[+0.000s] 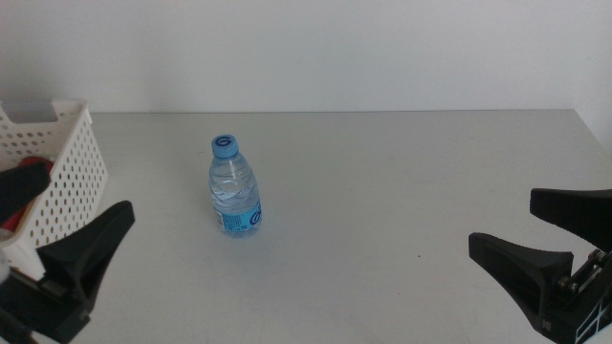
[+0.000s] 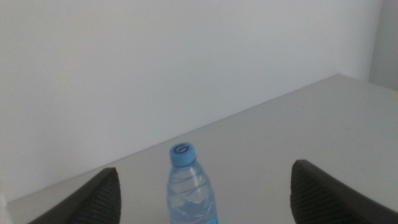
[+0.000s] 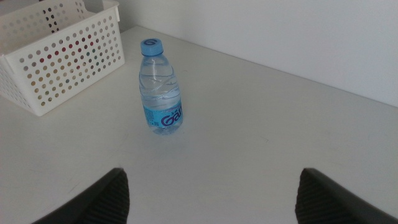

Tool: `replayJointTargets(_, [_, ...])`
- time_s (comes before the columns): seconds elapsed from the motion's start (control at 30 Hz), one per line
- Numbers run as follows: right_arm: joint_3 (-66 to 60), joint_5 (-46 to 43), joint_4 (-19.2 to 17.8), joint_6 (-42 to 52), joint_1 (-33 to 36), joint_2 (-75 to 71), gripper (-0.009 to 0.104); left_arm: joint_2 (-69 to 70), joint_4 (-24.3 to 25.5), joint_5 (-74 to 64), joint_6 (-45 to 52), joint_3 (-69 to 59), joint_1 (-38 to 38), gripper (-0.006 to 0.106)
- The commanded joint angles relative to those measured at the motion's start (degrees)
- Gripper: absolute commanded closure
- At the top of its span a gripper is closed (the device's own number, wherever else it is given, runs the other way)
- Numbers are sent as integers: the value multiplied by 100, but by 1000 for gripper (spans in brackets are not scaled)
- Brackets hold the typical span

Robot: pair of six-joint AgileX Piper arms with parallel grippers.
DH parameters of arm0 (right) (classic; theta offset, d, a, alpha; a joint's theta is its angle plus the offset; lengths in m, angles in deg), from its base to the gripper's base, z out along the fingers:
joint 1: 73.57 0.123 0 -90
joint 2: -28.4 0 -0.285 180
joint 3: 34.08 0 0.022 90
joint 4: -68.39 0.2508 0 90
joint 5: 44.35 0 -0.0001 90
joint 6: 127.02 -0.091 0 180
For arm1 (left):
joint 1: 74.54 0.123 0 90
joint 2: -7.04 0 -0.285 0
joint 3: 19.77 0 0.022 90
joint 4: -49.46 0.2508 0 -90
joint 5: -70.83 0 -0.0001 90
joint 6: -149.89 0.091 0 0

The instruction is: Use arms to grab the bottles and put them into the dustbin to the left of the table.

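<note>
A clear water bottle with a blue cap stands upright on the grey table, left of centre. It also shows in the left wrist view and the right wrist view. The white perforated dustbin stands at the table's left end, a short way left of the bottle. A red shape shows in it. My left gripper is open at the lower left, with the bottle ahead between its jaws. My right gripper is open and empty at the lower right, far from the bottle.
The dustbin also shows in the right wrist view, with red and dark colours behind its holes. A white wall runs behind the table's far edge. Bare tabletop lies between the bottle and the right gripper.
</note>
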Motion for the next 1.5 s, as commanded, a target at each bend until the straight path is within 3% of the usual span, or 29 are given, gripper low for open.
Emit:
replayJointTargets(0.0, [187, -410, -19, 65, 5, -34, 24, -217, 23, 1636, -192, -290, -37, 7])
replayJointTargets(0.13, [187, -404, -19, 65, 5, -34, 24, -707, -44, 2912, -192, -872, -37, 7])
replayJointTargets(0.27, [187, -404, -19, 65, 5, -34, 24, -1488, -519, 3485, -192, -1091, -37, 7])
replayJointTargets(0.5, [187, -401, -19, 65, 5, -34, 24, -2763, -523, 4741, -130, -1060, -37, 7])
replayJointTargets(0.7, [187, -401, -19, 65, 5, -34, 24, -4016, -657, 5052, -19, -610, -30, 7])
replayJointTargets(0.93, [187, -401, -19, 65, 5, -34, 24, -5154, -1231, 5565, 414, -41, 105, 7])
replayJointTargets(1.03, [187, -401, -19, 65, 5, -34, 24, -5444, -843, 5648, 200, 105, 467, 7])
replayJointTargets(1.27, [187, -401, -19, 65, 5, -34, 24, -6084, 679, 5748, -702, 651, 1251, 7])
replayJointTargets(1.47, [187, -401, -19, 65, 5, -34, 24, -6795, 873, 5754, -917, 1262, 1292, 7])
